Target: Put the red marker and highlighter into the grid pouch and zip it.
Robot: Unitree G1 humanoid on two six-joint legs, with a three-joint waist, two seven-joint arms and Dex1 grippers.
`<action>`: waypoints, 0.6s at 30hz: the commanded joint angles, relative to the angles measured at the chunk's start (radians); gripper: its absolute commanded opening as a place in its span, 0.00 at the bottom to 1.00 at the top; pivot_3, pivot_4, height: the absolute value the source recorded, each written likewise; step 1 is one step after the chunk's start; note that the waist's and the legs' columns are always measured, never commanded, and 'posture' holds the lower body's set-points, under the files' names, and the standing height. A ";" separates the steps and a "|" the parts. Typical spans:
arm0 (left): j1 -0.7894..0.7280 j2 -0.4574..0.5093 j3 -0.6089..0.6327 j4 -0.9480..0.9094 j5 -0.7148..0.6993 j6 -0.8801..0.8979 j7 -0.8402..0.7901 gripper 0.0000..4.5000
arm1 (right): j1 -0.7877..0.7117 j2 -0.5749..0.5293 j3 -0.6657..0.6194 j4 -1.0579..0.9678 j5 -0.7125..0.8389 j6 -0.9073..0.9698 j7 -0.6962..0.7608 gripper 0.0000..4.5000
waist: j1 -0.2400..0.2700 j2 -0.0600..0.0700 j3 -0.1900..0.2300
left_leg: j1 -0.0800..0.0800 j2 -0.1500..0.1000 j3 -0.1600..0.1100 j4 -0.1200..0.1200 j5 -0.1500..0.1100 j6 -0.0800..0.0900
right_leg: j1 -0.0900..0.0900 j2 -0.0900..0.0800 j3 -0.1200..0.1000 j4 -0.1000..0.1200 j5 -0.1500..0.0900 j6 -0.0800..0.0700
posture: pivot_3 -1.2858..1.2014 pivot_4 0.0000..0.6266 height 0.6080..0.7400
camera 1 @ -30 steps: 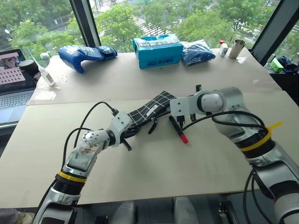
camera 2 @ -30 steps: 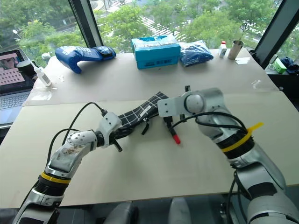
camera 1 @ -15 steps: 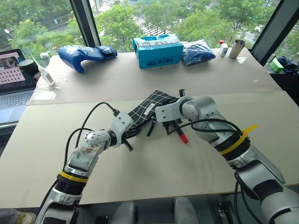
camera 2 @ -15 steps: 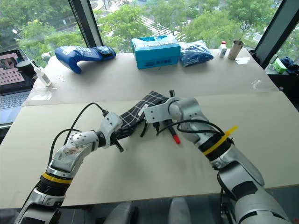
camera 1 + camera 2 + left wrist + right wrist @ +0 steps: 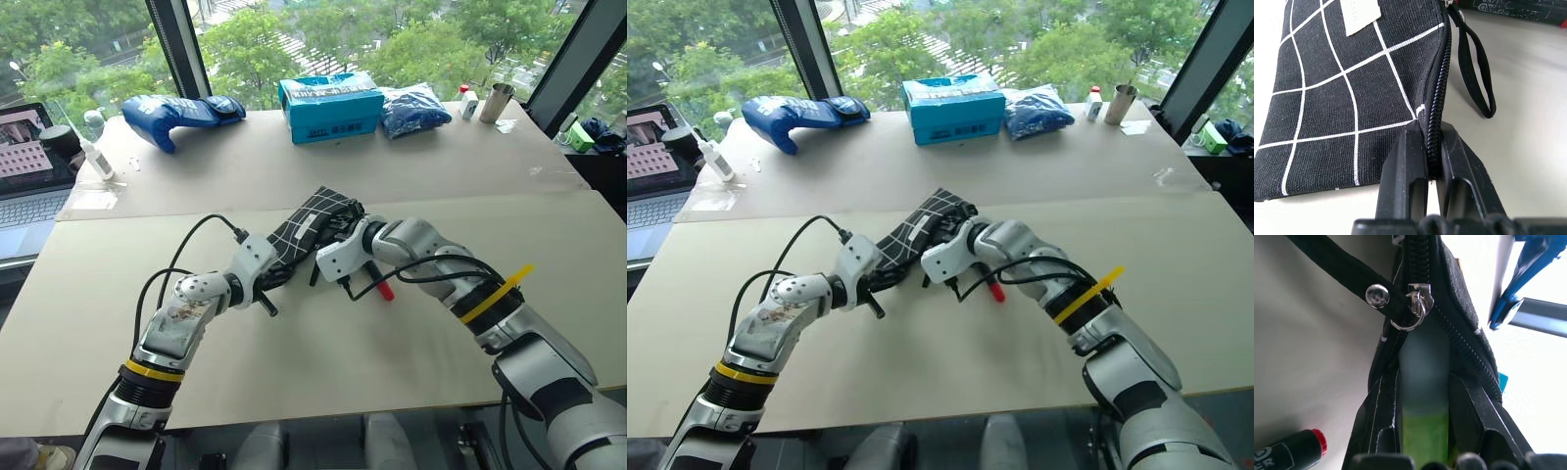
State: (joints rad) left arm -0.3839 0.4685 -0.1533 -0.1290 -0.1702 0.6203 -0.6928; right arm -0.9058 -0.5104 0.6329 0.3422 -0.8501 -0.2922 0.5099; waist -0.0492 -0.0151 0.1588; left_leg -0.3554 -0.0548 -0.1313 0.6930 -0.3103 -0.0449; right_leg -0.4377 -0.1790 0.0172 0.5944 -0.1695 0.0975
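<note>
Stubby mint-green highlighter (image 5: 1422,396) clamped in my right gripper (image 5: 1425,382), its pale end inside the open mouth of the black white-gridded fabric pouch (image 5: 304,230), my left gripper (image 5: 1431,147) pinched tight on the pouch's zipper edge, red-capped black marker (image 5: 377,284) lying on the beige table (image 5: 323,362) just beside the pouch

Soft, even daylight comes through the windows (image 5: 411,39) at twelve o'clock — shadows on the table (image 5: 323,362) are faint. In the right wrist view the highlighter (image 5: 1424,396) is blurred — overexposed glare at three o'clock.
</note>
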 commanded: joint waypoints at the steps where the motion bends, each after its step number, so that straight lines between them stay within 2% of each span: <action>1: -0.009 -0.004 0.020 -0.059 -0.028 -0.004 -0.004 0.00 | -0.026 0.020 0.011 0.029 0.043 -0.155 -0.042 0.22 | -0.001 0.000 0.000 | 0.000 0.000 0.000 0.000 0.000 0.000 | 0.000 0.000 0.000 0.000 0.000 0.000 | 0.52 0.24 1.00; 3: -0.006 -0.003 0.025 -0.064 -0.028 -0.002 -0.001 0.00 | -0.021 0.033 -0.031 0.055 0.118 -0.118 0.039 0.44 | -0.002 0.000 0.000 | 0.000 0.000 0.000 0.000 0.000 0.000 | 0.000 0.000 0.000 0.000 0.000 0.000 | 0.52 0.24 1.00; 5: -0.002 -0.002 0.027 -0.069 -0.029 0.000 0.002 0.00 | -0.044 0.030 -0.065 0.071 0.124 -0.116 0.014 0.54 | -0.007 0.000 0.000 | 0.000 0.000 0.000 0.000 0.000 0.000 | 0.000 0.000 0.000 0.000 0.000 0.000 | 0.52 0.24 1.00; 6: -0.001 -0.002 0.028 -0.071 -0.030 0.001 0.004 0.00 | -0.048 0.028 -0.087 0.071 0.169 -0.099 0.061 0.65 | -0.008 0.000 0.000 | 0.000 0.000 0.000 0.000 0.000 0.000 | 0.000 0.000 0.000 0.000 0.000 0.000 | 0.52 0.24 1.00; 7: 0.001 -0.002 0.028 -0.073 -0.030 0.002 0.005 0.00 | -0.049 0.027 -0.103 0.071 0.203 -0.084 0.100 0.71 | -0.007 0.000 0.000 | 0.000 0.000 0.000 0.000 0.000 0.000 | 0.000 0.000 0.000 0.000 0.000 0.000 | 0.52 0.24 1.00; 8: 0.001 -0.001 0.030 -0.074 -0.032 0.003 0.006 0.00 | -0.072 0.005 -0.117 0.087 0.202 -0.114 0.077 0.79 | -0.007 0.000 0.000 | 0.000 0.000 0.000 0.000 0.000 0.000 | 0.000 0.000 0.000 0.000 0.000 0.000 | 0.52 0.24 1.00; 11: 0.002 -0.004 0.039 -0.072 -0.039 0.008 0.012 0.00 | -0.115 -0.044 -0.215 0.111 0.308 -0.133 0.085 0.79 | -0.007 0.000 0.000 | 0.000 0.000 0.000 0.000 0.000 0.000 | 0.000 0.000 0.000 0.000 0.000 0.000 | 0.52 0.24 1.00; 14: 0.002 -0.004 0.041 -0.070 -0.044 0.010 0.016 0.00 | -0.100 -0.106 -0.299 0.067 0.460 -0.092 0.207 0.79 | -0.002 0.000 0.000 | 0.000 0.000 0.000 0.000 0.000 0.000 | 0.000 0.000 0.000 -0.001 0.000 0.000 | 0.52 0.24 1.00; 18: -0.002 -0.007 0.044 -0.066 -0.048 0.018 0.023 0.00 | 0.017 -0.181 -0.425 -0.119 0.731 0.115 0.434 0.79 | 0.003 0.000 0.000 | 0.000 0.000 0.000 -0.001 0.000 0.001 | 0.001 0.000 0.000 -0.001 0.000 0.000 | 0.52 0.24 1.00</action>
State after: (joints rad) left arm -0.3793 0.4631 -0.1302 -0.1689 -0.2019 0.6392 -0.6755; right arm -0.9205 -0.6718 0.2601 0.3210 -0.2385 -0.2608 0.8557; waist -0.0464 -0.0150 0.1589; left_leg -0.3553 -0.0546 -0.1315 0.6923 -0.3107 -0.0440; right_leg -0.4363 -0.1789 0.0170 0.5932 -0.1694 0.0975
